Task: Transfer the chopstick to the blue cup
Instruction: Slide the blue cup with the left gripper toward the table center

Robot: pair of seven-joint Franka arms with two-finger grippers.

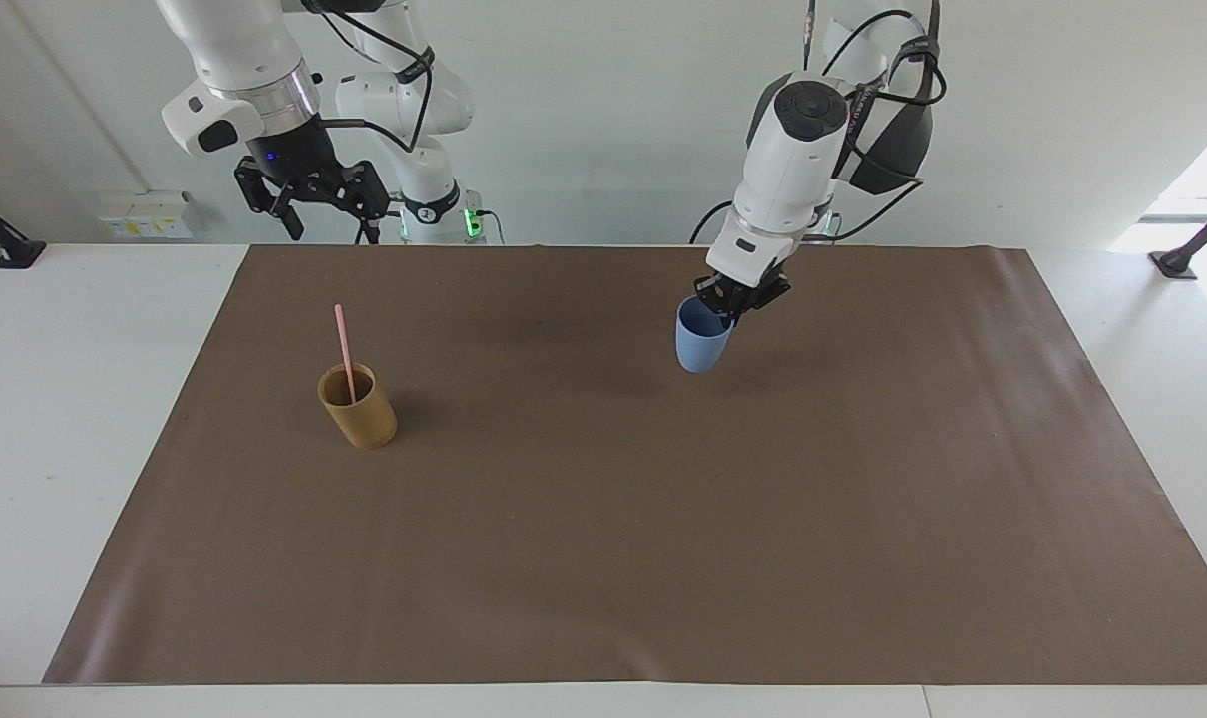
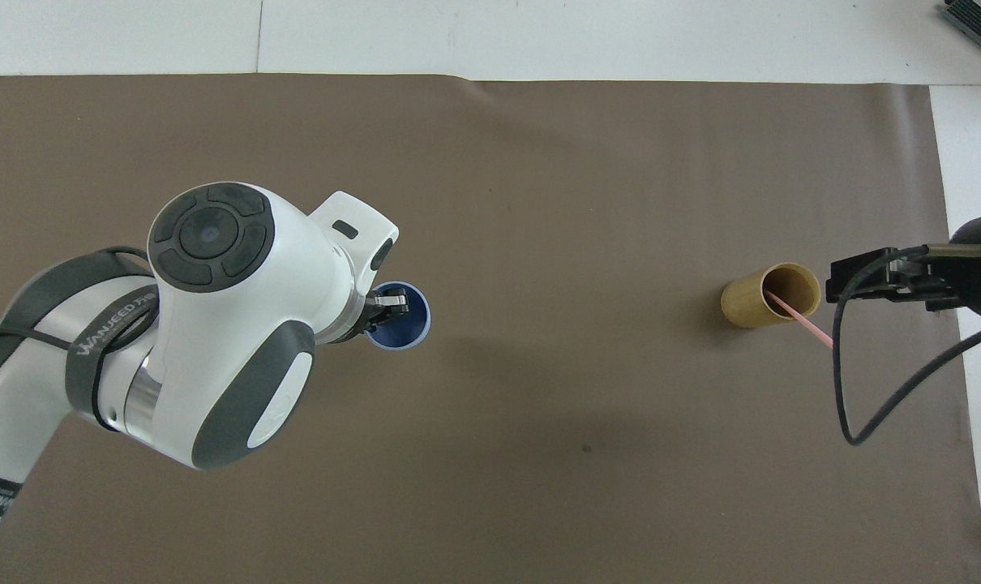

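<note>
Here the left gripper is clamped on the rim of the blue cup, which hangs tilted in the air over the brown mat, its base clear of the surface. Well apart, toward the right arm's end, the chopstick leans in the tan cup. The right gripper waits with fingers spread, raised over the mat's edge by the robots.
</note>
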